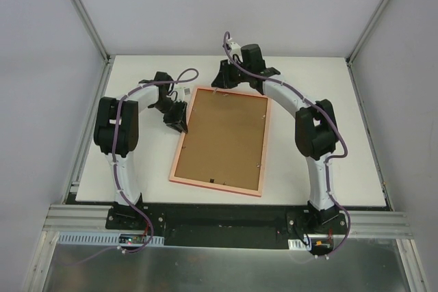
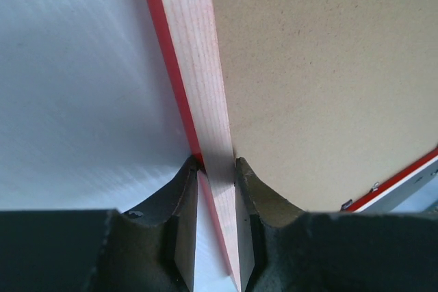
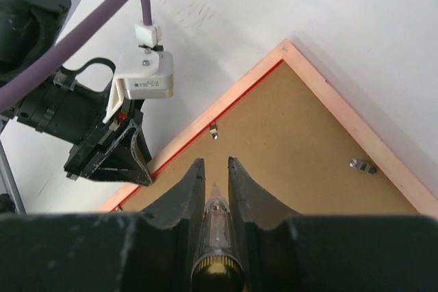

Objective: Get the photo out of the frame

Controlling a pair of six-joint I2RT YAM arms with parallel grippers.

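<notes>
**Enclosed work cell around a white tabletop, seen from above.**
The white tabletop (image 1: 287, 155) is matte and evenly lit, with only soft shadows; the right wrist view shows faint dark scuffs (image 3: 198, 11) on it. A plain pale-grey back wall (image 1: 226, 5) stands behind the tabletop, with a matching left wall (image 1: 34, 100) and right wall (image 1: 410, 114) at its sides. Slanting aluminium posts (image 1: 82, 8) rise from the tabletop's two far corners. Along its near edge runs a black mounting strip (image 1: 226, 227) on a silver aluminium rail (image 1: 383, 223). Nearer than that lies a brushed metal sheet (image 1: 226, 268).
</notes>
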